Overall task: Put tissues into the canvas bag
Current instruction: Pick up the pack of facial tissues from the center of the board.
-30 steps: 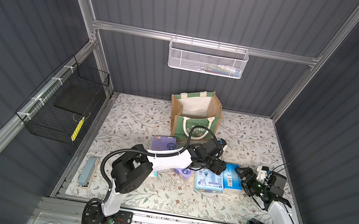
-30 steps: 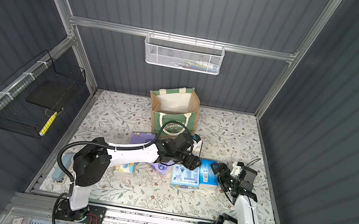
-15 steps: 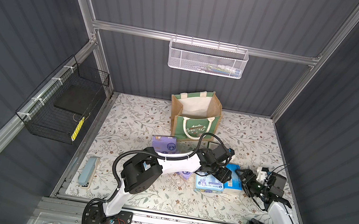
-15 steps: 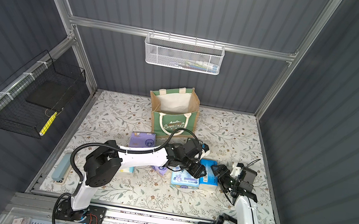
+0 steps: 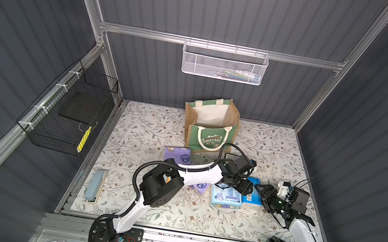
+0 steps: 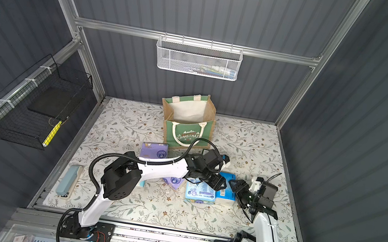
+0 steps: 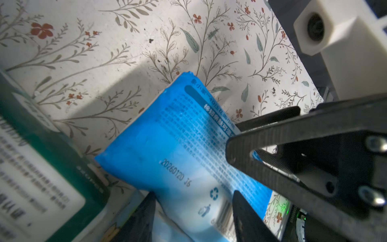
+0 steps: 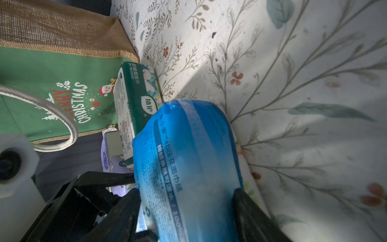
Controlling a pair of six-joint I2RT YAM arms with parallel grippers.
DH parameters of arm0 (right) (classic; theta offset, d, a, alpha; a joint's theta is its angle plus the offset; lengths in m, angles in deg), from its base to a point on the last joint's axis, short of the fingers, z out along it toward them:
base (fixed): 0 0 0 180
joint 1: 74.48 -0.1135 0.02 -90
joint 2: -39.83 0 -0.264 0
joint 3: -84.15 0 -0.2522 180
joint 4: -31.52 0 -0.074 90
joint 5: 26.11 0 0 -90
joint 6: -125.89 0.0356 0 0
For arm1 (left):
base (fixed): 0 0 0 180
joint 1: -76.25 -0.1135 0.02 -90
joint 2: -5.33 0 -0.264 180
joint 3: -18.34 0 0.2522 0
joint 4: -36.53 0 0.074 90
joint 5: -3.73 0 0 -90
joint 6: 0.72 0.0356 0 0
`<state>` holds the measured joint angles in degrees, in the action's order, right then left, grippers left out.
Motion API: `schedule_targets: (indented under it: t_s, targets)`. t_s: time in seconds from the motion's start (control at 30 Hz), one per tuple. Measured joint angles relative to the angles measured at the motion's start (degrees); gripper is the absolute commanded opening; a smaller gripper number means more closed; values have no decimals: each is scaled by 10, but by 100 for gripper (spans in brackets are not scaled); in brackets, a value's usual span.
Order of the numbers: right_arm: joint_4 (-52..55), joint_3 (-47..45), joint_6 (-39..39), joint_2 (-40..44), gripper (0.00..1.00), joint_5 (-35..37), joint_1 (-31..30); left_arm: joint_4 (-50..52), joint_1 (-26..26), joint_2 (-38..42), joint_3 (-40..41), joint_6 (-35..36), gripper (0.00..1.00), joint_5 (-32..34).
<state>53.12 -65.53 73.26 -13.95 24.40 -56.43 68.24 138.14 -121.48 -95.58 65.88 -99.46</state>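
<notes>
Tissue pks in view all lie outside the canvas bag (image 5: 208, 136), on the floral mat (image 5: 145, 132) on the bag's printed-front side. In both top views the bag (image 6: 186, 135) stands upright, mouth open, white lining showing.

One light blue pk (image 5: 252, 198) sits fwd of the bag's front and off to its right, well apart from it. Both arms meet over this pk. The R gripper (image 8: 188, 209) has hold of it. Its wrist view shows the pk bulging btwn the two black fingers (image 8: 249, 209), each pressed against a long side, jaws roughly mid-width. The L gripper (image 7: 194, 213) is partly open w/ the same pk's other end btwn its fingers (image 7: 245, 218). One finger overlaps the printed face, so can't tell whether it actually pinches.

The cartoon pk (image 5: 226, 198) lies right against the light blue pk, on the side nearer the bag's centre line. A purple pk (image 5: 177, 153) lies just fwd of the bag's front left corner. The second purple pk (image 5: 200, 188) is farther fwd, partly under the L arm. The green-and-white pk (image 8: 136, 100) rests just beside the bag's front right corner, by the burlap edge.
</notes>
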Motion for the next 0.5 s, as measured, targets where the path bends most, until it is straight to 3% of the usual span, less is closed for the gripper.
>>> schedule_targets:
  t_s: [0.5]
  targets:
    - [-80,0,56,-33,68,-5,5,-2,-19,-50,-72,-2,55,0]
